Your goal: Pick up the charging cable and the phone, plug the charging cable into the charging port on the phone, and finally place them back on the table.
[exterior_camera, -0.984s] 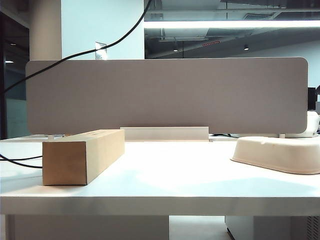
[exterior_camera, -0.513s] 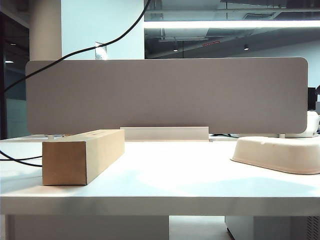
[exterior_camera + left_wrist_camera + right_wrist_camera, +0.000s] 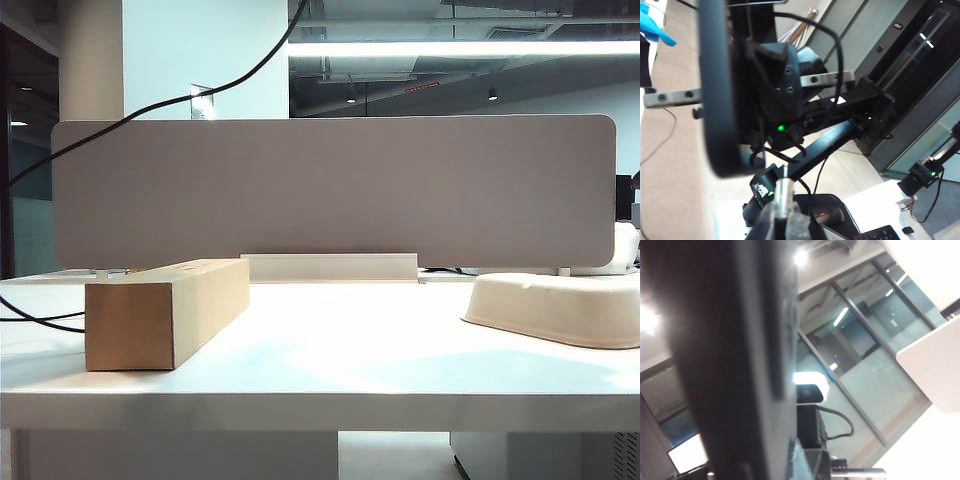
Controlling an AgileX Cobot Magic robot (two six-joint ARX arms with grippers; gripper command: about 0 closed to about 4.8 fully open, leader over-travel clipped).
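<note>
Neither gripper nor the phone shows in the exterior view, only the table (image 3: 330,350) and a stretch of the black charging cable (image 3: 150,108) hanging across the upper left. In the left wrist view my left gripper (image 3: 782,212) is shut on the charging cable's silvery plug (image 3: 783,192), which points at the lower short edge of the phone (image 3: 717,100). The phone stands edge-on just beyond the plug. I cannot make out the charging port. In the right wrist view the phone (image 3: 725,355) fills the picture as a dark slab, with my right gripper (image 3: 790,460) shut on it.
A brown cardboard box (image 3: 165,310) lies on the table's left part and a pale tray (image 3: 560,310) on its right. A grey divider panel (image 3: 335,190) runs along the back edge. More cable slack (image 3: 30,322) hangs by the table's left end.
The hanging cable has swayed a little at the left of the exterior view. Box, tray and table stay as they were.
</note>
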